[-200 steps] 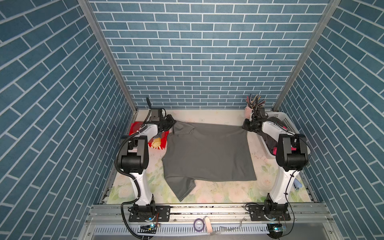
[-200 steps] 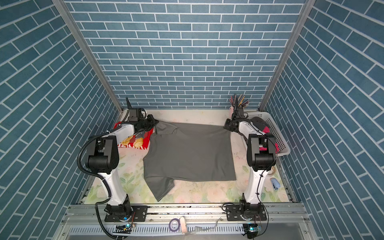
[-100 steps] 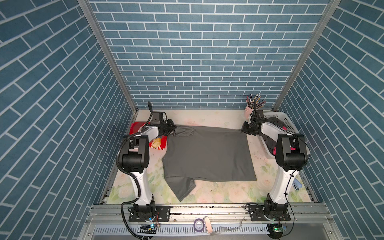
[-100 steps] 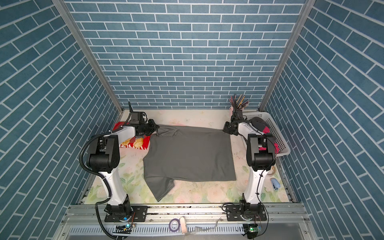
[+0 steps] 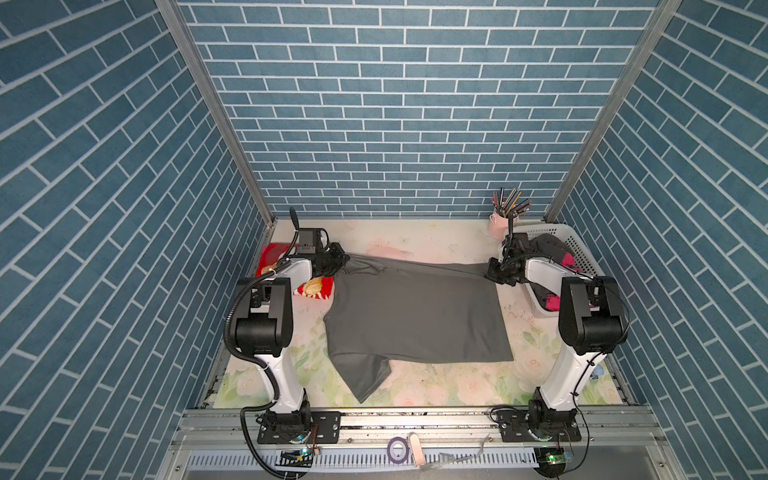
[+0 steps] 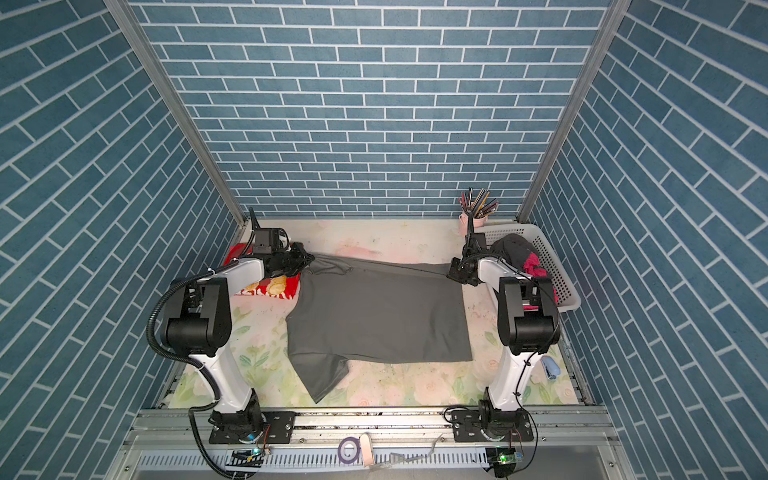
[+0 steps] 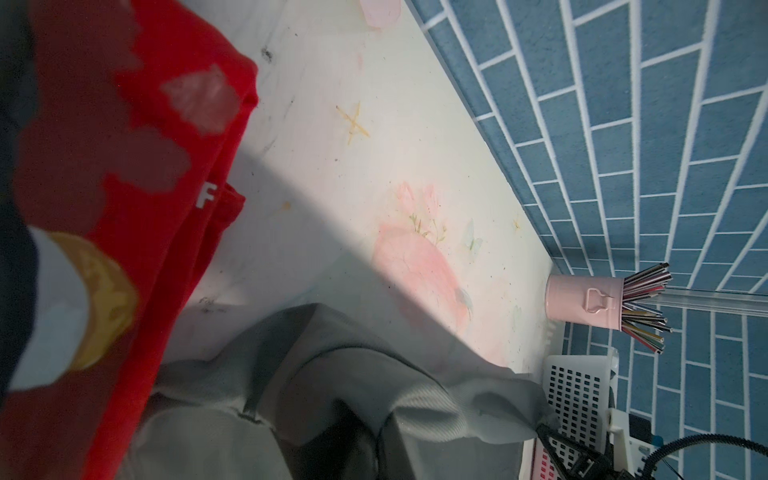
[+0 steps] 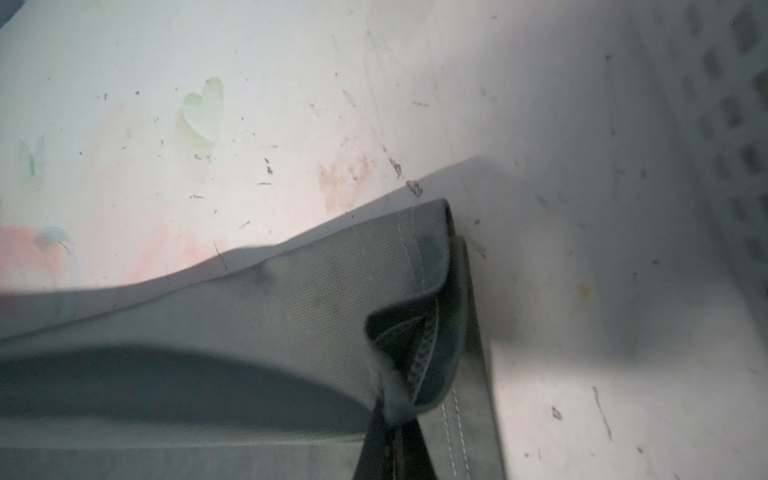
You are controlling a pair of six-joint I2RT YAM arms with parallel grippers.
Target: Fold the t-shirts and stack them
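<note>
A plain dark grey t-shirt (image 5: 415, 320) (image 6: 374, 320) lies spread on the floral table, one sleeve pointing to the front left. My left gripper (image 5: 343, 259) (image 6: 309, 259) is shut on its far left corner by the collar. My right gripper (image 5: 492, 272) (image 6: 455, 272) is shut on its far right corner. The far edge runs taut between them. In the left wrist view grey cloth (image 7: 332, 374) bunches over the jaws. In the right wrist view the hemmed corner (image 8: 415, 291) folds into the pinch. A red teddy-bear t-shirt (image 5: 320, 289) (image 6: 270, 289) (image 7: 124, 166) lies under the left arm.
A white perforated basket (image 5: 577, 249) (image 6: 555, 270) at the back right holds a dark t-shirt (image 5: 548, 245) (image 6: 513, 247) and a magenta one (image 5: 567, 259) (image 6: 534, 266). A pink cup of pencils (image 5: 500, 218) (image 6: 473, 216) (image 7: 582, 303) stands beside it. A small blue object (image 6: 550, 368) lies front right.
Both grippers have come a little toward the front and lower, bringing the grey t-shirt's far edge with them. Its near hem and sleeve have stayed put.
</note>
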